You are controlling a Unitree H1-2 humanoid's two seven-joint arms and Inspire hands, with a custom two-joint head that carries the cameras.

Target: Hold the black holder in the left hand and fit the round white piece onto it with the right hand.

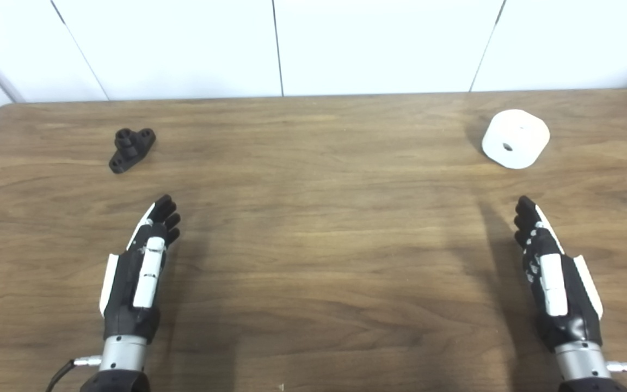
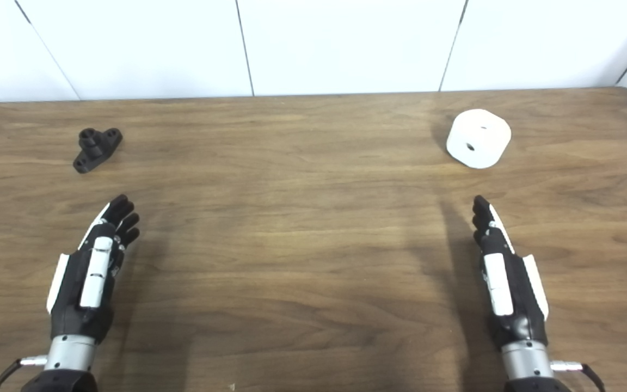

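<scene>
The worktop (image 1: 313, 245) looks like brown wood or a wood-grain laminate, smooth, with a soft satin sheen and long streaked grain. The black holder (image 1: 131, 148) appears to be matt black plastic, dull and without highlights. The round white piece (image 1: 516, 138) looks like matt white plastic, its surface even and chalky, with no gloss. The left hand (image 1: 139, 277) and the right hand (image 1: 553, 283) both have matt black shells with smooth white plastic panels that catch a little light; the fingers (image 1: 165, 215) look dark and rubbery. Each wrist ends in a brushed, silvery metal collar. The wall panels (image 1: 379, 43) behind are plain white and smooth.
</scene>
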